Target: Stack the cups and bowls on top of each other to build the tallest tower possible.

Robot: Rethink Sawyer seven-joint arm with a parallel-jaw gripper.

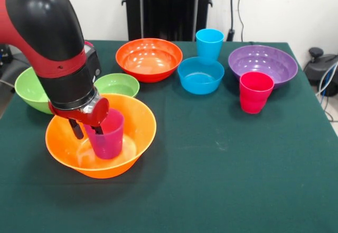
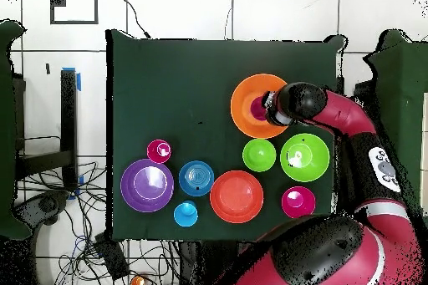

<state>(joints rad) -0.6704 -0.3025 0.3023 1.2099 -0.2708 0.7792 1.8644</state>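
The large orange bowl (image 1: 140, 119) sits at the table's front left; it also shows in the overhead view (image 2: 247, 89). The purple-magenta cup (image 1: 110, 138) stands upright inside it, open end up, and shows in the overhead view (image 2: 258, 113). My gripper (image 1: 88, 131) comes down over the bowl and is open at the cup's rim, one finger outside and one inside. The overhead view shows the gripper (image 2: 268, 104) at the cup inside the bowl. The red-pink cup (image 1: 255, 91) and the sky blue cup (image 1: 209, 44) stand apart on the right.
The large lime bowl (image 1: 29, 87) and the small lime bowl (image 1: 119, 84) sit behind the orange bowl. Red-orange bowl (image 1: 149, 58), small blue bowl (image 1: 200, 75) and purple bowl (image 1: 263, 64) lie farther back. A small pink-red bowl (image 2: 298, 201) shows only overhead.
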